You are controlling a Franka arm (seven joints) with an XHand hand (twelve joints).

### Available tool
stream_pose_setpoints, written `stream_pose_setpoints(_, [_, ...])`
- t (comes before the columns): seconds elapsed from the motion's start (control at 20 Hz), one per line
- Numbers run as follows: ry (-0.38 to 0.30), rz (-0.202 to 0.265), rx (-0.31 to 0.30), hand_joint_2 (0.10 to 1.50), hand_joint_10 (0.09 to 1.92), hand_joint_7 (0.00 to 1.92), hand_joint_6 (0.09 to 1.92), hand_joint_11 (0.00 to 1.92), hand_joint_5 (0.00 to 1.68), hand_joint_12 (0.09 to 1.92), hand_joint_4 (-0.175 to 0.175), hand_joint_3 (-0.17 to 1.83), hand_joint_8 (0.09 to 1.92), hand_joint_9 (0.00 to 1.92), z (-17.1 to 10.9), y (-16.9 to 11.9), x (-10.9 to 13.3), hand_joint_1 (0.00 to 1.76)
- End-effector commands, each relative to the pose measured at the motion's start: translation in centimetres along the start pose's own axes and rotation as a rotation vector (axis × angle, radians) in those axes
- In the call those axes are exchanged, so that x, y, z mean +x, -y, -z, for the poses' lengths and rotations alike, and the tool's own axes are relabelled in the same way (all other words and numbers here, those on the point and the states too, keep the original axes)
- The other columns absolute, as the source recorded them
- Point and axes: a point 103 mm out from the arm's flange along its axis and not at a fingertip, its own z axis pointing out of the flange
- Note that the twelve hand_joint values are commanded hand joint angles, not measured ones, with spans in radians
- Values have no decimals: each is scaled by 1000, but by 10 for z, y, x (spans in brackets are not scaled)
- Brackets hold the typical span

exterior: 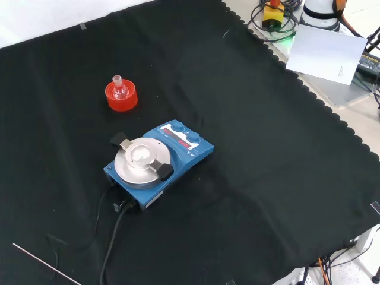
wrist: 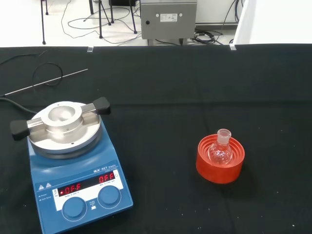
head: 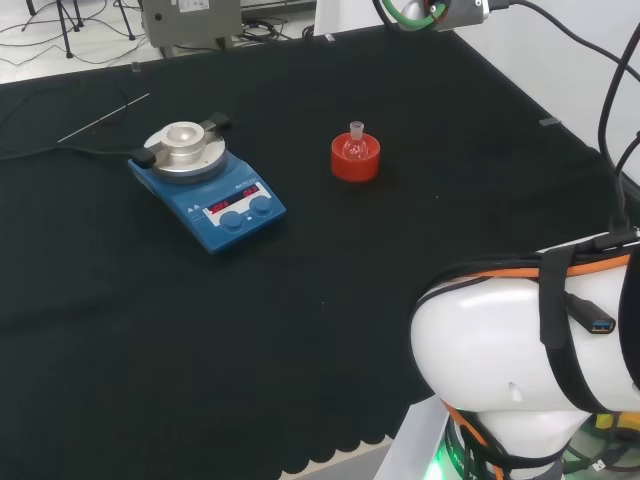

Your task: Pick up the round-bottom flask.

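A small clear round-bottom flask [head: 354, 143] sits upright in a red ribbed ring stand [head: 355, 160] near the middle of the black cloth in the head view. In the front view the flask [exterior: 119, 87] and its stand [exterior: 122, 97] are at the upper left. The wrist view has the flask [wrist: 220, 150] resting in the red stand [wrist: 220, 160], neck up, with nothing touching it.
A blue hotplate stirrer [head: 207, 186] with a round metal block on top stands left of the flask in the head view, its cable trailing off the cloth. A thin metal rod [head: 103, 117] lies at the far left. The arm's white link [head: 530, 350] fills the lower right.
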Motion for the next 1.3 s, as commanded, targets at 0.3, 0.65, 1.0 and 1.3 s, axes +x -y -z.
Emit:
stream_pose_setpoints(0.3, [14, -4, -6, 1338, 684, 59, 87, 0, 208, 1149, -30, 301, 521, 158, -4, -4, 1, 0])
stream_pose_setpoints(0.65, [-6, -19, -19, 1233, 708, 81, 87, 0, 232, 1161, -39, 219, 537, 185, -17, -13, -1, 237])
stream_pose_setpoints(1.0, [-40, -44, 5, 1133, 727, 101, 87, 0, 298, 1219, -53, 196, 571, 221, -62, -37, 2, 504])
stream_pose_setpoints(1.3, [-92, -19, -66, 1075, 724, 164, 87, 0, 398, 1272, -71, 294, 622, 281, -107, -91, -4, 559])
